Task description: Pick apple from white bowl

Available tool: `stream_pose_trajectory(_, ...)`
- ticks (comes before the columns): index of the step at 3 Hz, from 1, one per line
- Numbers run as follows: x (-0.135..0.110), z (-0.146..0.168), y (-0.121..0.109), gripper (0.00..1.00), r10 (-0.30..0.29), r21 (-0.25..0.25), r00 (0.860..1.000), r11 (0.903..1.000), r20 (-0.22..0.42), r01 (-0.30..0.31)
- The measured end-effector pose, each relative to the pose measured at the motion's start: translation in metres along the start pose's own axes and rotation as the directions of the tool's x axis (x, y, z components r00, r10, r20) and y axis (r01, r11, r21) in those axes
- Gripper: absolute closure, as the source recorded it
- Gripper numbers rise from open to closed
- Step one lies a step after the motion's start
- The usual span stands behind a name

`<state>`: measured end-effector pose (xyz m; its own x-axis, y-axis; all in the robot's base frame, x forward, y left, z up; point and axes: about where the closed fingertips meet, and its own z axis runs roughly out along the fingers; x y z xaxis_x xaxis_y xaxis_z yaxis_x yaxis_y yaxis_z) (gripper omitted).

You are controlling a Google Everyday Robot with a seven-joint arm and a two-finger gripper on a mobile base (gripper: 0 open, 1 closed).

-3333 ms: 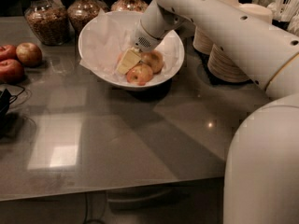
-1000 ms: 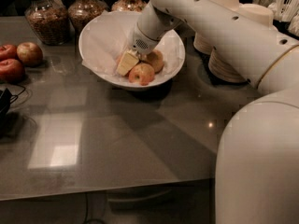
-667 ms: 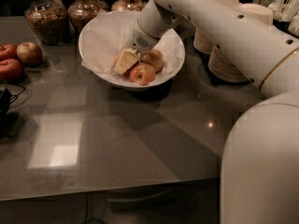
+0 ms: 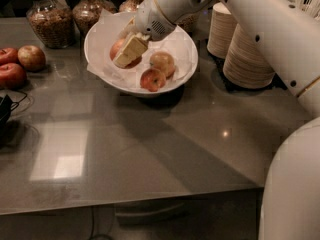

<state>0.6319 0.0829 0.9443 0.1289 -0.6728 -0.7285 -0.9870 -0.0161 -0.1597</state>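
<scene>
The white bowl, lined with crumpled white paper, stands at the back middle of the grey table. My gripper is over the bowl's left part. Its cream finger lies across the front of the red-pink apple, and the gripper is shut on that apple and holds it just above the paper. Two other apples lie in the bowl: a paler golden one and one with a dark dimple. My white arm comes in from the upper right.
Three apples lie on the table at far left. Glass jars stand behind the bowl. Stacked cream disposable bowls and cups stand at right. A black cable lies at the left edge.
My gripper has risen and moved left from the bottom of the bowl, carrying the red-pink apple. The other two apples now show fully.
</scene>
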Motion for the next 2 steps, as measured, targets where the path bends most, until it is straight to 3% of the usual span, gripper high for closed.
stream_pose_trajectory(1, -0.021, -0.030, 0.008, 1.00, -0.053, -0.024, 0.990, 0.9981, 0.132, 0.057)
stream_pose_trajectory(2, -0.023, -0.074, 0.012, 1.00, -0.082, -0.050, 0.954, 0.9937, 0.288, 0.100)
